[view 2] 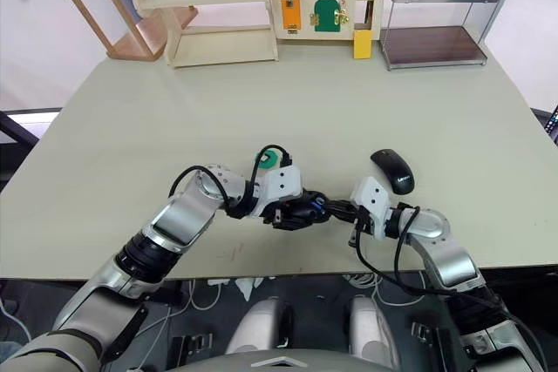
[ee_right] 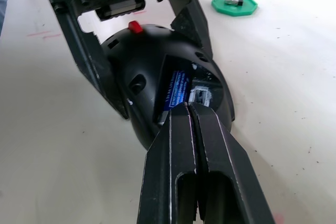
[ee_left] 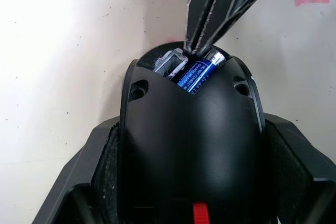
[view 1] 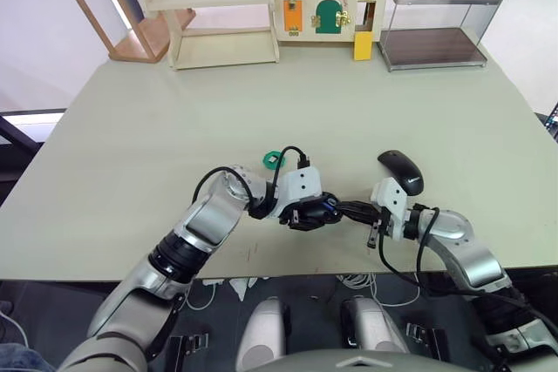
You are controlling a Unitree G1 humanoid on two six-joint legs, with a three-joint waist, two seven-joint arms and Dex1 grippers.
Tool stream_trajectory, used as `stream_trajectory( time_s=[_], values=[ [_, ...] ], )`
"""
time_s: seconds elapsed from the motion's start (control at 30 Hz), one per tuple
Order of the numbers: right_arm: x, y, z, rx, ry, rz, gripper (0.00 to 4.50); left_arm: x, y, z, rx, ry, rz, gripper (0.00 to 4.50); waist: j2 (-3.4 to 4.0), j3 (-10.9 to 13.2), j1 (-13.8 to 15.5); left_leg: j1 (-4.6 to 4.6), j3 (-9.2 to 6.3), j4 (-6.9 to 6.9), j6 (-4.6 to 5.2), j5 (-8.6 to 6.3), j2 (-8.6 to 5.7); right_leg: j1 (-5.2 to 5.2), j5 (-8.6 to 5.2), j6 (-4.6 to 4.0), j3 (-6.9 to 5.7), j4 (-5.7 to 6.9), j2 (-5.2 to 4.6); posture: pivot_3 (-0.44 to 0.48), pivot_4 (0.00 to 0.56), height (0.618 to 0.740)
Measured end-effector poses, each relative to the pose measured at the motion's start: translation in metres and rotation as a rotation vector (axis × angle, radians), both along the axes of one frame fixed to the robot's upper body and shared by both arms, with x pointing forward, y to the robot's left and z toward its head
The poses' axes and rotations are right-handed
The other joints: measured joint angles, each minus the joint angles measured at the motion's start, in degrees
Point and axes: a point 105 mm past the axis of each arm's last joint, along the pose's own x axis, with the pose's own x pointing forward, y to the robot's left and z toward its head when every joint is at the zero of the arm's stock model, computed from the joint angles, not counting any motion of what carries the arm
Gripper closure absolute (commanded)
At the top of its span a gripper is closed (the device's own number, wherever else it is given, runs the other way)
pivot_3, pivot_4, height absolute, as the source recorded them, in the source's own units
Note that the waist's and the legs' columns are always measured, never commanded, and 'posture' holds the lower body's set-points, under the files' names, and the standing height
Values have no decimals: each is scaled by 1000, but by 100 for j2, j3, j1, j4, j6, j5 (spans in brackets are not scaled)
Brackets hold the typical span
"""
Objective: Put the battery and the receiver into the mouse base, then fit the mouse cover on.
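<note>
Battery [ee_left: 198,73]: blue cylinder, lying in its slot in the mouse base [ee_left: 189,145], pale metal end toward the base's rounded end. Looks nearly or fully seated; cannot tell whether it has clicked home.

Mouse base: black oval body with a red part, clamped by its two long sides between the fingers of the left tool [view 1: 307,213], near the front edge of the surface [view 1: 174,119]. An empty small hollow sits just beside the battery, likely the receiver's pocket.

Right tool [ee_right: 190,109]: fingers pressed together, holding nothing, tips touching the battery end at the open compartment. Reads as a pushing stroke to seat the battery.

Receiver [ee_right: 233,0]: tiny dark-grey dongle lying on a green disc [ee_right: 235,4], on the surface beyond the base, apart from both tools.

Mouse cover [view 1: 401,171]: glossy black shell on the surface, to the right of the base, beside the right forearm.

Handling judgement:
- Battery: rigid, light, smooth; apt to roll or spring out if pushed off-axis. Press on the end or mid-barrel.
- Receiver: very light, stiff, easily flicked; pinch across its narrow sides.
- Cover: thin, slippery, some flex; take it by the long edges, not the crown.
</note>
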Motion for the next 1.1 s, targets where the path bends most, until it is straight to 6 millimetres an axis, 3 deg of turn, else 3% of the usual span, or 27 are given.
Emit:
stream_trajectory(
  time_s=[0.3,0.47,0.6,0.73,0.87,0.9,0.93,1.1],
  values=[
    [-1,-25,-1,37,0,-69,4484,-1,-1,1,-5,-4,-12,1545,1,10,7,-17,3,-1,0,0,-1,-12,0,1,2,-4,-2,0,150,740],
    [0,-35,10,57,-6,-64,4484,-1,-2,1,-8,-8,-18,1545,2,12,18,-21,4,-2,0,0,-2,-16,0,0,3,-6,-2,0,150,740],
    [-10,-48,25,146,-59,-20,4484,-1,-4,1,-11,-6,-28,1545,2,13,36,-26,6,-4,0,-1,-3,-16,-1,1,0,-10,-2,0,150,740],
    [-19,-61,31,197,-45,1,3221,1,-4,1,-14,-7,-31,1545,2,13,38,-24,4,-2,0,0,-4,-16,0,2,2,-10,-4,0,150,740],
    [-24,-72,32,219,-37,-9,1099,1,-4,0,-15,-9,-33,1545,2,13,37,-23,5,-1,0,0,-4,-15,0,2,2,-10,-6,0,150,740],
    [-24,-74,32,223,-36,-15,371,1,-5,0,-16,-9,-33,1545,3,13,40,-23,4,-1,0,0,-4,-15,0,2,2,-10,-6,0,150,740],
    [-25,-75,32,226,-35,-19,71,1,-5,0,-17,-9,-34,1545,2,13,45,-23,4,-1,0,0,-4,-15,0,2,2,-9,-7,0,150,740],
    [-28,-79,31,233,-27,-30,71,1,-5,0,-19,-10,-36,1545,3,13,48,-23,5,-1,0,-1,-5,-15,0,2,3,-10,-9,0,150,740]
  ],
)
